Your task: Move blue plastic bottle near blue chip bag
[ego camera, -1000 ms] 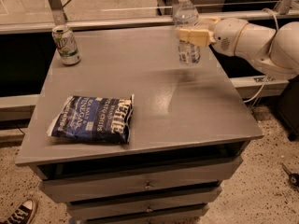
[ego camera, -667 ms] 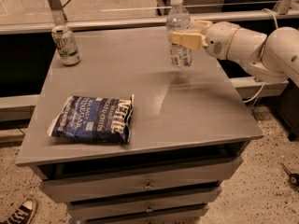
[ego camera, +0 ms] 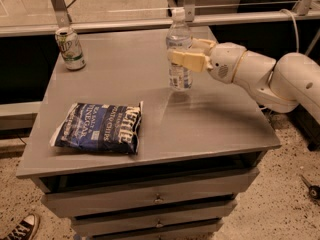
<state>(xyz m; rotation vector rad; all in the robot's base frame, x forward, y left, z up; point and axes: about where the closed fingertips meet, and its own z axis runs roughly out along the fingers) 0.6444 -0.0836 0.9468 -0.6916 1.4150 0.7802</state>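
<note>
The blue plastic bottle is clear with a white cap and a white-and-blue label. It stands upright over the middle back of the grey table. My gripper reaches in from the right and is shut on the bottle at mid-height. The bottle's base is at or just above the table top; I cannot tell which. The blue chip bag lies flat at the table's front left, well left of and in front of the bottle.
A green-and-white soda can stands at the table's back left corner. A metal rail runs behind the table. Drawers sit below the top. A shoe shows on the floor at the lower left.
My gripper has carried the bottle leftward and toward the front, from the table's back right toward its middle. The bag and can have not moved.
</note>
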